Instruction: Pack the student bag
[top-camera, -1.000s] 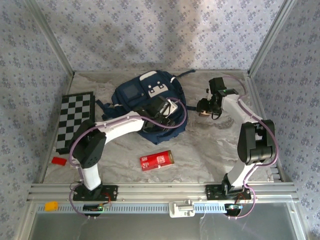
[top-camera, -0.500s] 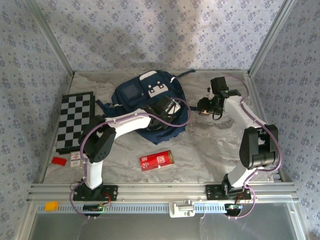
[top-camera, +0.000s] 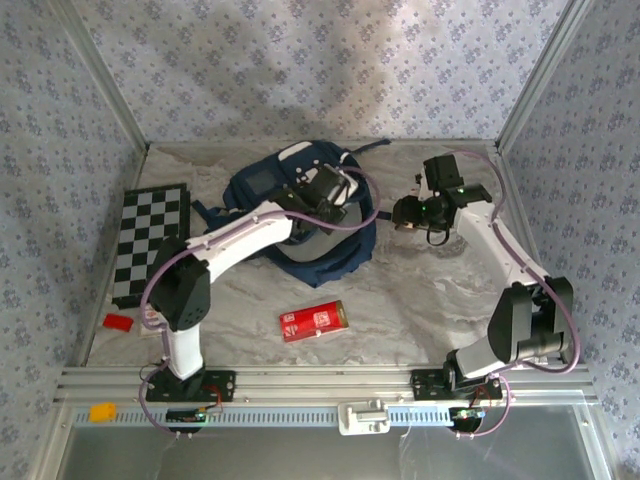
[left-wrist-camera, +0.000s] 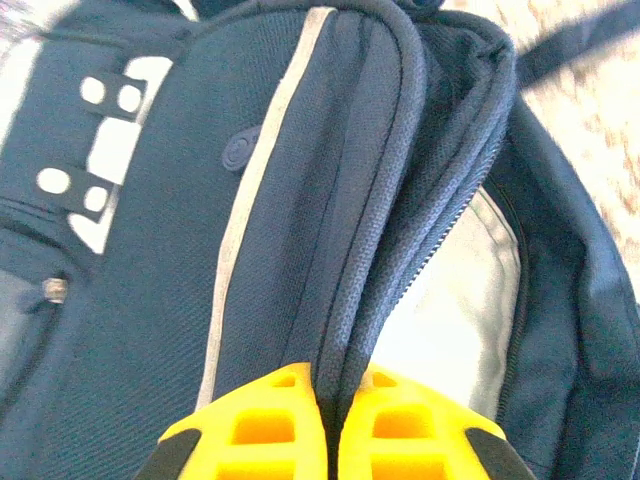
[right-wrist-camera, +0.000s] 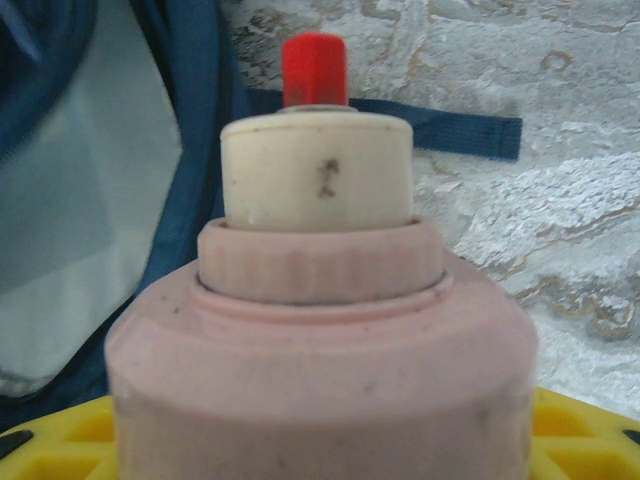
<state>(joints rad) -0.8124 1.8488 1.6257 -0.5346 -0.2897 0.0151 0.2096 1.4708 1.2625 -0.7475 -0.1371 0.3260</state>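
Pinching the zip-edged rim of the student bag (left-wrist-camera: 150, 300), our left gripper (left-wrist-camera: 330, 432) is clenched on a fold of cloth, and the bag spreads ahead of its fingers. We judge the bag soft, floppy and light; the stiffer piped rim is the best hold. Right gripper (top-camera: 409, 214) grasps a pink bottle (right-wrist-camera: 320, 330), bag just beyond its nozzle. Count: one bag, one bottle, one red carton (top-camera: 313, 321), one chequerboard (top-camera: 150, 243).
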